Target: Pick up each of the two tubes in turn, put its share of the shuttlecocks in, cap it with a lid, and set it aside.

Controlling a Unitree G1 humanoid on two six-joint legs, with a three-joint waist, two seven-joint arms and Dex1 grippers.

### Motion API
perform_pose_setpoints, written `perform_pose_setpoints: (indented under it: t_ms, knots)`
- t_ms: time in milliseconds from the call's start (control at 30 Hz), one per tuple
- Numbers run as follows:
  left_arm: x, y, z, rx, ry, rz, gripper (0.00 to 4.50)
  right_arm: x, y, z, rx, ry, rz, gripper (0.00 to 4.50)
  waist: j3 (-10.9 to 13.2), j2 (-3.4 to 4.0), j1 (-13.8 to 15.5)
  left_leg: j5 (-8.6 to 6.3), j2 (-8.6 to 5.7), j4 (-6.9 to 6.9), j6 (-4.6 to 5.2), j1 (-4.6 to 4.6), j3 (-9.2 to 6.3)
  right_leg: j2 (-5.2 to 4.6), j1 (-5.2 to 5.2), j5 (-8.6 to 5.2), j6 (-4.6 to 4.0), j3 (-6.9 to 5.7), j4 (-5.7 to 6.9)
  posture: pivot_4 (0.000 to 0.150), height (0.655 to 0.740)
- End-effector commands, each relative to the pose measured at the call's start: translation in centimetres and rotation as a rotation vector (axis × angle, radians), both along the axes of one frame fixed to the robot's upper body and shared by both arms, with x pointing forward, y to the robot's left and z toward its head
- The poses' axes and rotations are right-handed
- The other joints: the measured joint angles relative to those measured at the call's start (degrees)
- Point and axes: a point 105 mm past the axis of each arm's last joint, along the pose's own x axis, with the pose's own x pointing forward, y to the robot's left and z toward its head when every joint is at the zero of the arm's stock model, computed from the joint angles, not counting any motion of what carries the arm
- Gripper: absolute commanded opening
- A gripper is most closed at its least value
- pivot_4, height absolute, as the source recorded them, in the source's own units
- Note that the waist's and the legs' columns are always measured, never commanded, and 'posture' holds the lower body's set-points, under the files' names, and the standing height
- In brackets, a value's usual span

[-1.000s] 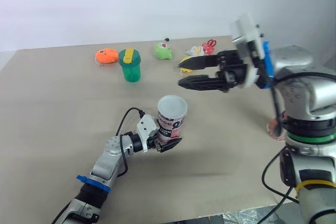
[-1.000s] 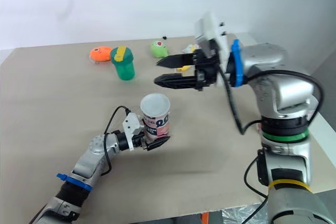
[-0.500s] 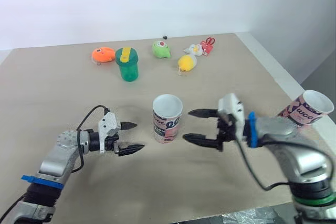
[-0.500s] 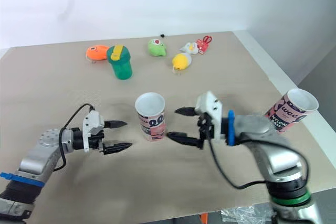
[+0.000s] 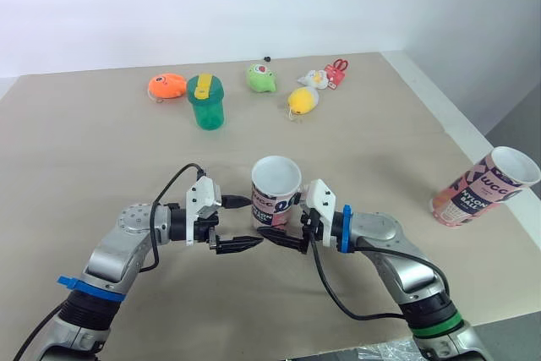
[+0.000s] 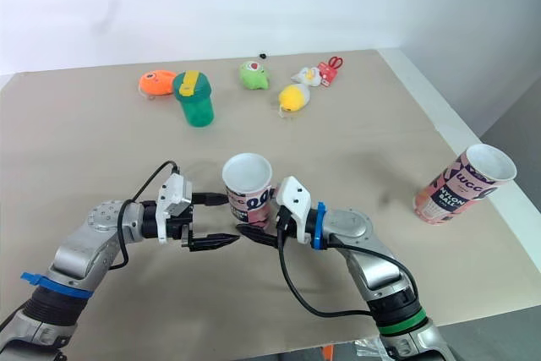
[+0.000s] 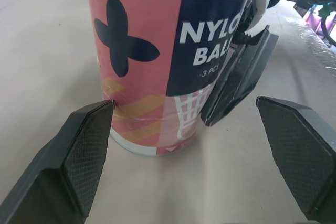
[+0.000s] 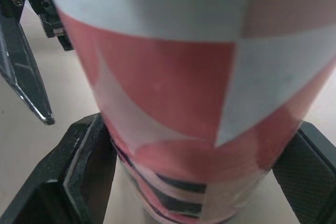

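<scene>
A pink, white and navy tube [image 5: 275, 194] stands upright and white-topped in the middle of the table. My right gripper [image 5: 275, 224] is open around its base, with a finger [image 8: 79, 161] close against each side. My left gripper [image 5: 254, 222] is open just left of the tube; one fingertip [image 7: 100, 119] touches its wall and the other fingertip [image 5: 245, 245] hangs in front, near the right gripper's front finger [image 7: 236, 77]. A second tube [image 5: 482, 188] of the same print stands upright by the table's right edge.
Along the back of the table stand a green cup with a yellow lid [image 5: 207, 104], an orange toy [image 5: 168, 88], a green toy [image 5: 262, 79], a yellow toy [image 5: 302, 101] and small white and red toys [image 5: 326, 77]. The table's right edge [image 5: 439, 116] runs close to the second tube.
My left gripper was open around the tube a second ago and has now moved back to its left side. My right gripper came down until its fingers straddle the tube's base.
</scene>
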Motion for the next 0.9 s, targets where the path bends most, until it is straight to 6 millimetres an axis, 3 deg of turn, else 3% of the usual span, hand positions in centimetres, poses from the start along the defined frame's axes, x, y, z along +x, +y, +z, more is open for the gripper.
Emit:
perform_pose_setpoints:
  t_ms: [33, 200, 367, 433, 533, 667, 800, 900]
  knots:
    - [-0.2, -0.1, 1.1, -0.01, -0.046, -0.021, 4.5, 0.2, 0.6, 0.8, 0.019, -0.041, 0.014, 4.22, 0.0, 0.0, -0.01, 0.0, 0.0, 0.01, 0.0, 0.0, 0.01, -0.01, 0.0, 0.01, 0.0, 0.0, 0.0, 0.15, 0.74]
    - [0.2, 0.7, 1.2, 0.004, -0.059, 0.006, 4.5, 0.2, 0.6, 1.0, 0.034, -0.035, 0.013, 2.69, 0.0, 0.0, 0.0, 0.0, 0.0, 0.02, 0.0, 0.0, 0.0, 0.0, 0.0, 0.01, 0.0, 0.01, 0.0, 0.15, 0.74]
    - [1.6, 2.4, 3.1, 0.004, -0.122, 0.071, 4.5, 0.6, -1.6, 3.1, 0.142, -0.043, -0.095, 2.69, 0.02, 0.0, 0.04, 0.0, 0.0, 0.02, 0.0, 0.0, -0.01, -0.01, 0.0, 0.02, 0.0, 0.0, 0.02, 0.15, 0.74]
    - [2.4, 2.5, 4.3, -0.024, -0.18, 0.111, 4.5, 2.5, -4.1, 4.6, 0.229, -0.098, -0.294, 2.69, 0.03, -0.01, 0.16, 0.0, -0.01, 0.04, 0.0, -0.01, -0.01, -0.03, 0.01, 0.02, 0.01, 0.0, 0.02, 0.15, 0.74]
    - [2.8, 1.8, 5.2, -0.051, -0.217, 0.127, 4.5, 5.9, -10.7, 5.0, 0.229, -0.187, -0.738, 2.69, 0.03, -0.01, 0.25, 0.04, -0.08, 0.09, -0.06, -0.04, 0.01, -0.1, 0.03, 0.08, 0.1, 0.0, 0.02, 0.15, 0.74]
    - [2.4, 0.4, 4.7, -0.074, -0.2, 0.108, 4.5, 6.8, -16.8, 4.4, 0.21, -0.192, -1.075, 2.69, 0.03, -0.01, 0.24, 0.06, -0.24, 0.08, -0.11, -0.07, 0.09, -0.29, 0.04, 0.1, 0.21, 0.12, -0.01, 0.15, 0.74]
    - [2.5, -0.4, 4.3, -0.077, -0.196, 0.099, 4.5, 6.7, -19.8, 3.1, 0.209, -0.14, -1.242, 2.69, 0.05, 0.03, -0.12, 0.06, -0.19, 0.02, -0.1, -0.04, 0.14, -0.18, -0.01, 0.1, 0.17, 0.22, -0.01, 0.15, 0.74]
    - [2.8, -1.0, 4.5, -0.086, -0.2, 0.093, 4.5, 6.4, -20.0, 2.3, 0.225, -0.087, -1.264, 2.69, 0.07, 0.08, -0.11, 0.06, -0.15, 0.01, -0.09, 0.02, 0.15, -0.12, -0.01, 0.11, 0.14, 0.24, 0.03, 0.15, 0.74]
